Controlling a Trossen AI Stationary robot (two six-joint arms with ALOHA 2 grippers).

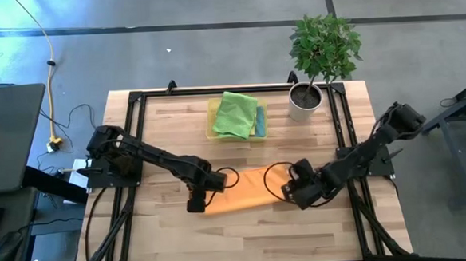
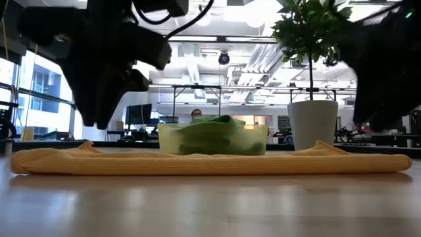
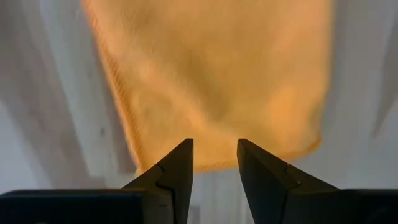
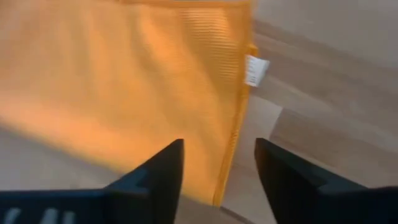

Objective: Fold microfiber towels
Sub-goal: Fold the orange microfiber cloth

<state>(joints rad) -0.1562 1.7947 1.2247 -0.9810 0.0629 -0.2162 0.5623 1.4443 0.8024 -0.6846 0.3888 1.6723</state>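
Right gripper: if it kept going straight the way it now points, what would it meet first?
Most likely the orange towel. The right gripper is open, pointing down at the towel's edge near its white tag, one finger over cloth, the other over bare table. Depth is unclear, so the wood might be touched too.

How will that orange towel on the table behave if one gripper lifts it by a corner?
The orange towel lies flat and thin on the table, so it will probably droop and unfold when lifted. Its ribbed, fuzzy weave suggests it grips rather than slips. It looks light, so a push would likely bunch it up.
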